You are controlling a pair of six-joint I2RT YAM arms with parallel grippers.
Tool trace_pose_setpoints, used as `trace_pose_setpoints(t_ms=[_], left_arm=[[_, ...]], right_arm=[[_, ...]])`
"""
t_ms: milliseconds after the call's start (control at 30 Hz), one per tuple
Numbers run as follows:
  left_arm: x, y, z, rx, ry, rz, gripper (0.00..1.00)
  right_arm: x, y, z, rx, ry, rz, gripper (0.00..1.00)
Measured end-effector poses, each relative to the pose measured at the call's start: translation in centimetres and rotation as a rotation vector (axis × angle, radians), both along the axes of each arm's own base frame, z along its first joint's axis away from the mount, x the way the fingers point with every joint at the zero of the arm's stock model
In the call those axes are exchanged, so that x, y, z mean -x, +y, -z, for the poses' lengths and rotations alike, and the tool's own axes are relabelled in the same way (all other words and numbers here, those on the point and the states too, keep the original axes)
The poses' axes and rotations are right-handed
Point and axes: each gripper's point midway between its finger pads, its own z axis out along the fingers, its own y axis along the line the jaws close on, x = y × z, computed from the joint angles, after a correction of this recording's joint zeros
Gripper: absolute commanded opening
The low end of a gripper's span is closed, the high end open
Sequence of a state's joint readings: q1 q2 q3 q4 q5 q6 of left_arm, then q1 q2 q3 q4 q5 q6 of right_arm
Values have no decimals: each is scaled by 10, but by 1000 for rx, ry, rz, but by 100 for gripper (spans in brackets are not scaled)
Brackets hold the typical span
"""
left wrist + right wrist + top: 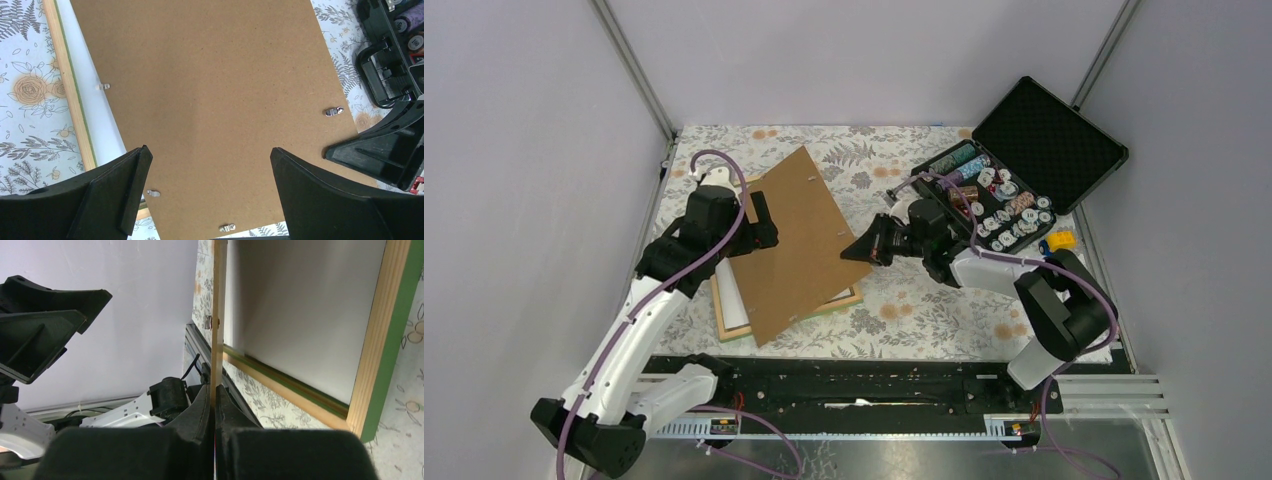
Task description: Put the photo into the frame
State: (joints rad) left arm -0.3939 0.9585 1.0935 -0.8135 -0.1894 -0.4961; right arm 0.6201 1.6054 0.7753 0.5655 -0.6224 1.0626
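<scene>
The frame [736, 322] lies face down on the floral cloth, with light wood sides and a green edge [395, 335]. A plain white sheet [300, 305] fills its recess. It looks like the photo's back, and no printed side shows. My right gripper [864, 248] is shut on the right edge of the brown backing panel [794, 240] and holds it tilted above the frame. The panel shows edge-on in the right wrist view [217, 315], between the closed fingers. My left gripper [210, 170] is open and empty, hovering over the panel [215, 90] near its upper left edge.
An open black case of chips [1014, 180] stands at the back right, just behind the right arm. A small yellow and blue object [1059, 242] lies beside it. A black rail [854, 385] runs along the near edge. Grey walls enclose the table.
</scene>
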Motion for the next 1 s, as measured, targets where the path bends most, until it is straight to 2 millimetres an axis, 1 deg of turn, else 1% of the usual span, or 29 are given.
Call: trace_pose_setpoints(t_ms=[100,200,300,367,400,467,500,533,567,633,667,733,800,867,1000], left_arm=[[-3,1,3,2,9,-13,99],[-8,3,7,10,24,-36,99],[-18,13,14,30,51,-89,99],[-30,30,19,71,72,-155,99],[-36,41,21,95,72,-201,99],[-49,74,28,159,54,-325,99],[-51,87,33,184,51,-376,99],[-54,104,43,221,44,-446,99],[-54,115,53,247,48,-494,99],[-52,133,82,310,74,-596,99],[-49,136,96,329,96,-629,99],[-42,138,123,350,145,-670,99],[-37,137,139,352,180,-692,99],[-37,139,143,346,182,-703,99],[-46,147,147,332,167,-720,99]], right_arm=[[-6,4,3,-5,-24,17,0],[-11,9,11,-7,-35,27,0],[-15,13,20,-18,-29,31,0],[-17,16,24,-30,-24,32,0],[-18,17,25,-35,-21,32,0],[-19,20,26,-50,-24,29,0],[-19,20,27,-52,-23,28,0],[-19,21,28,-56,-23,27,0],[-19,22,28,-60,-25,27,0],[-20,23,31,-64,-25,27,0],[-20,24,31,-66,-25,27,0],[-21,25,31,-73,-28,28,0],[-22,28,31,-88,-34,30,0],[-24,30,35,-97,-30,39,0],[-27,34,45,-114,-7,53,0]])
